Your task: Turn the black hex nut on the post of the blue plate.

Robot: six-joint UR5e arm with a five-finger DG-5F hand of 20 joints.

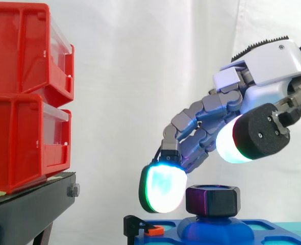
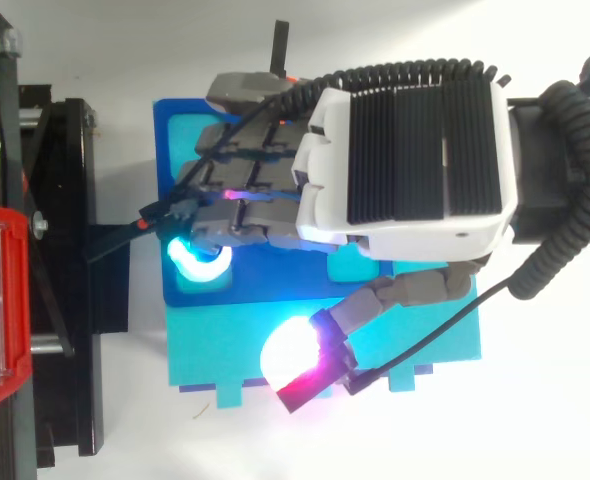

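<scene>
You'll see the black hex nut (image 1: 212, 200) sitting on the raised post (image 1: 215, 227) of the blue plate (image 1: 278, 227). It's chunky and glossy, with flat faces and a faint purple sheen. The hand (image 1: 273, 71) hangs over it, fingers loosely bent and gripping nothing. One glowing fingertip (image 1: 163, 190) is just left of the nut.

Hovers over the black hex nut (image 1: 212, 200) with hand (image 1: 273, 66) loosely spread. Hangs bent fingers (image 1: 163, 189) just left of it, holds thumb (image 1: 232, 145) raised above its right side.
</scene>
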